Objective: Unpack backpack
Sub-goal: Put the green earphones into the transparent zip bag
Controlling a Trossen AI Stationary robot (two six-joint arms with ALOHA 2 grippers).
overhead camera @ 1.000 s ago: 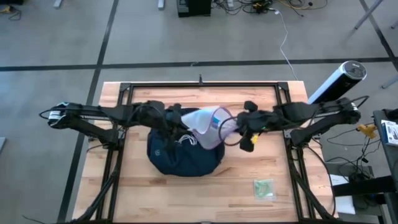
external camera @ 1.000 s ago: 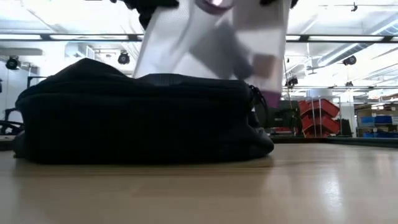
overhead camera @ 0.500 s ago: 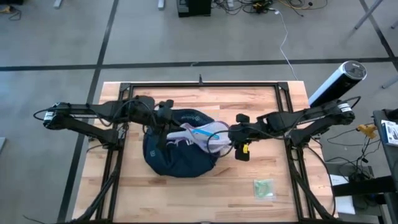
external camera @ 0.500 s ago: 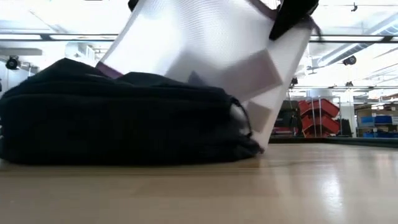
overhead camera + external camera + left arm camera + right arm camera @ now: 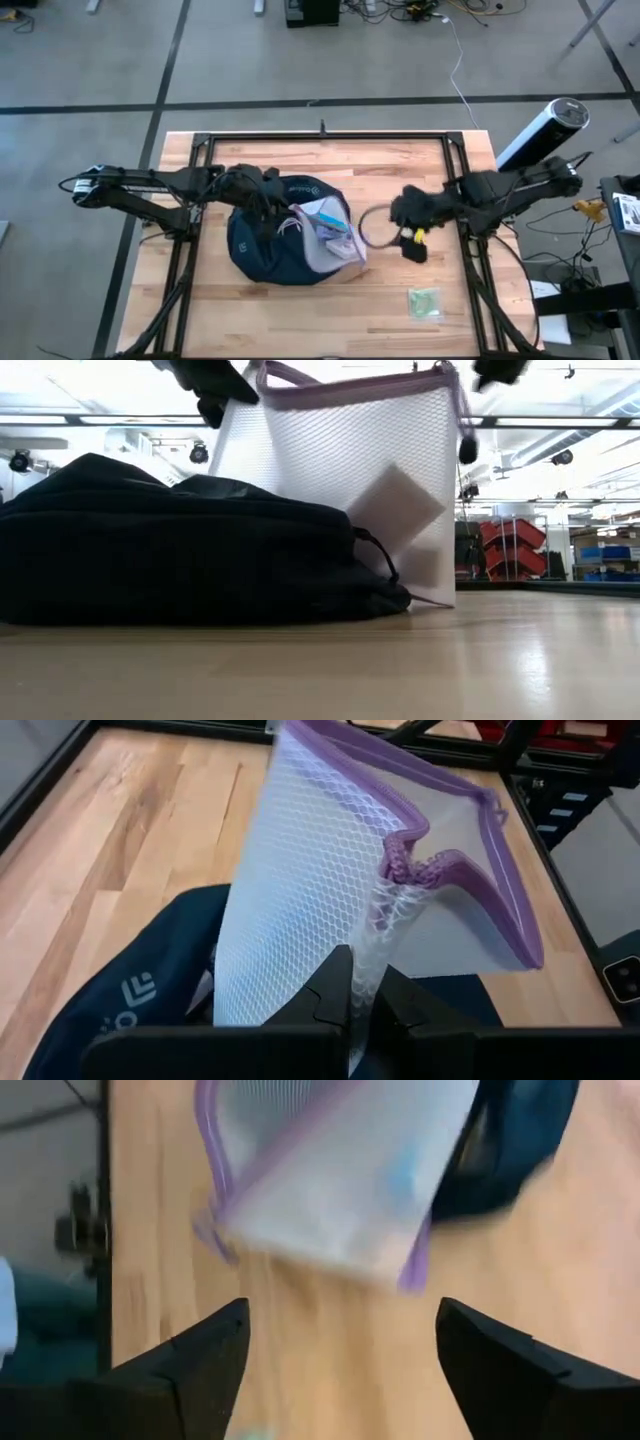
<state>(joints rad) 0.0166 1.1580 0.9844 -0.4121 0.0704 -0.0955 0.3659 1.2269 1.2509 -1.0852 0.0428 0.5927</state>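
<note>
High view shows the backpack [image 5: 285, 245] lying in the middle of the desk [image 5: 320, 310]. A mesh pouch [image 5: 325, 232] with a purple edge is held up against it, with a pale block inside. Left wrist view shows the left gripper [image 5: 360, 1005] jaws pinching the pouch's mesh. Right gripper [image 5: 410, 225] sits beside the pouch, jaws wide open, holding nothing.

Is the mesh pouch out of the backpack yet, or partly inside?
Cannot tell. The mesh pouch stands upright against the backpack, one lower corner on the table; its other end is hidden. The left tool pinches its mesh.
</note>
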